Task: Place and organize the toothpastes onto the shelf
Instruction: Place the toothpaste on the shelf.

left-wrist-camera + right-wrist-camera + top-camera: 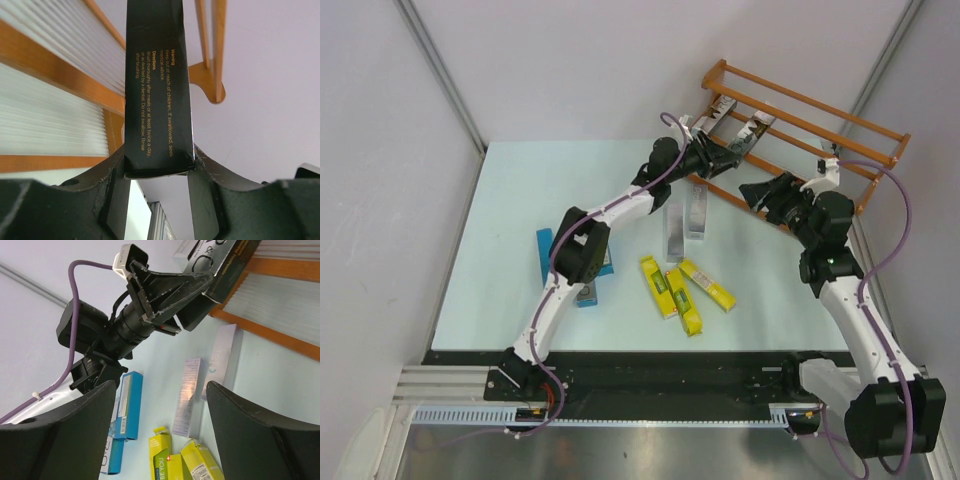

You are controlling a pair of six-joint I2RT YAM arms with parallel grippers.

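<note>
Furthest left on the desk [510,190], three blue cartons [546,248] are seen lying flat, partly hidden under the left arm. Toward the middle, three yellow cartons [682,300] are laid close together near the front edge. Just behind them, two silver cartons [697,210] are laid side by side. Further right and back, the left claw [159,167] is closed on one end of a dark carton [157,100], which is held up against the rails of the shelf [810,102] at the far right corner. A light carton [720,108] is seen just beside it at the rails. Rightmost, the right claw [161,387] is held near the shelf's lower rail, its fingers spread wide with nothing between them.
</note>
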